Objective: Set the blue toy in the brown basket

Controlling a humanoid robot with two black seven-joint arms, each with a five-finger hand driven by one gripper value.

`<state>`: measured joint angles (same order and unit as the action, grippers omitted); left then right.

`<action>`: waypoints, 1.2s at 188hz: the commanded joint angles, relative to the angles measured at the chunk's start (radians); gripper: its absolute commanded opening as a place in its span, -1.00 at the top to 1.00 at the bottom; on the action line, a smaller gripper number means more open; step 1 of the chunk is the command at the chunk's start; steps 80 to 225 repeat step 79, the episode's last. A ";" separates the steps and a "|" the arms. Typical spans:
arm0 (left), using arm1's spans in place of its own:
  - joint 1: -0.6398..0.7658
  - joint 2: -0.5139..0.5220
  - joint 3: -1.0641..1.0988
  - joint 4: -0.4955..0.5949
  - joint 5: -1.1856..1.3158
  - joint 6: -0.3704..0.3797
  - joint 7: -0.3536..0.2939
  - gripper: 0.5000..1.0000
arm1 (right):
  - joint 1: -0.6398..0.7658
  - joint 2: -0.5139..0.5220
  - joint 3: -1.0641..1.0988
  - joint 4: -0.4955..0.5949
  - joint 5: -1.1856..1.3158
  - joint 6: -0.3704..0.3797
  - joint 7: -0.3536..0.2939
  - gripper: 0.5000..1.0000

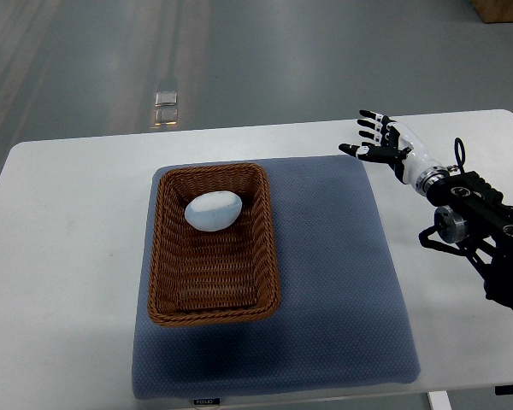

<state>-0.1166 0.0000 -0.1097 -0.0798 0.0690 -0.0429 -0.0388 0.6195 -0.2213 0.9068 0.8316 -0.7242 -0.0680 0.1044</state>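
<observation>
Resting in the basket [212, 299], the toy [213, 211] is looking safe unless the empty, spread-fingered right hand [383, 139] is swinging back and knocking it.

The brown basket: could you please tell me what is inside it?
One pale blue egg-shaped toy lies in the far half of the brown basket. The weave directly under it is hidden.

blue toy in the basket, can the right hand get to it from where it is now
Probably yes: the blue toy lies uncovered in the open-topped brown basket, and only bare blue mat separates it from the open right hand.
</observation>
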 commanded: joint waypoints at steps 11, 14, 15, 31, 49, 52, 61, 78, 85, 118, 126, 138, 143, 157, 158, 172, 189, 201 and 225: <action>0.000 0.000 -0.001 0.000 0.000 0.000 -0.001 -1.00 | -0.009 0.003 0.015 0.000 0.054 -0.009 -0.008 -0.63; 0.000 0.000 -0.001 0.000 0.000 0.000 -0.001 -1.00 | -0.009 0.003 0.015 0.000 0.054 -0.009 -0.008 -0.64; 0.000 0.000 -0.001 0.000 0.000 0.000 -0.001 -1.00 | -0.009 0.003 0.015 0.000 0.054 -0.009 -0.005 -0.64; 0.000 0.000 -0.001 0.000 0.000 0.000 -0.001 -1.00 | -0.009 0.000 0.020 0.000 0.055 -0.015 0.001 -0.65; 0.000 0.000 -0.001 0.000 0.000 0.000 -0.001 -1.00 | -0.009 0.000 0.035 0.000 0.055 -0.026 0.001 -0.65; 0.000 0.000 -0.001 0.000 0.000 0.000 0.000 -1.00 | -0.007 0.000 0.037 0.001 0.055 -0.026 0.001 -0.65; 0.000 0.000 -0.001 -0.002 0.000 0.000 0.000 -1.00 | -0.007 -0.001 0.037 0.004 0.055 -0.024 0.001 -0.65; 0.000 0.000 -0.001 -0.002 0.000 0.000 -0.001 -1.00 | -0.004 -0.003 0.038 0.009 0.055 -0.026 0.003 -0.65; 0.000 0.000 -0.001 -0.002 0.000 0.000 -0.001 -1.00 | -0.004 -0.003 0.038 0.009 0.055 -0.026 0.003 -0.65; 0.000 0.000 -0.001 -0.002 0.000 0.000 -0.001 -1.00 | -0.004 -0.003 0.038 0.009 0.055 -0.026 0.003 -0.65; 0.000 0.000 -0.001 -0.002 0.000 0.000 -0.001 -1.00 | -0.004 -0.003 0.038 0.009 0.055 -0.026 0.003 -0.65; 0.000 0.000 -0.001 -0.002 0.000 0.000 -0.001 -1.00 | -0.004 -0.003 0.038 0.009 0.055 -0.026 0.003 -0.65; 0.000 0.000 -0.001 -0.002 0.000 0.000 -0.001 -1.00 | -0.004 -0.003 0.038 0.009 0.055 -0.026 0.003 -0.65; 0.000 0.000 -0.001 -0.002 0.000 0.000 -0.001 -1.00 | -0.004 -0.003 0.038 0.009 0.055 -0.026 0.003 -0.65; 0.000 0.000 -0.001 -0.002 0.000 0.000 -0.001 -1.00 | -0.004 -0.003 0.038 0.009 0.055 -0.026 0.003 -0.65; 0.000 0.000 -0.001 -0.002 0.000 0.000 -0.001 -1.00 | -0.004 -0.003 0.038 0.009 0.055 -0.026 0.003 -0.65; 0.000 0.000 -0.001 -0.002 0.000 0.000 -0.001 -1.00 | -0.004 -0.003 0.038 0.009 0.055 -0.026 0.003 -0.65; 0.000 0.000 -0.001 -0.002 0.000 0.000 -0.001 -1.00 | -0.004 -0.003 0.038 0.009 0.055 -0.026 0.003 -0.65; 0.000 0.000 -0.001 -0.002 0.000 0.000 -0.001 -1.00 | -0.004 -0.003 0.038 0.009 0.055 -0.026 0.003 -0.65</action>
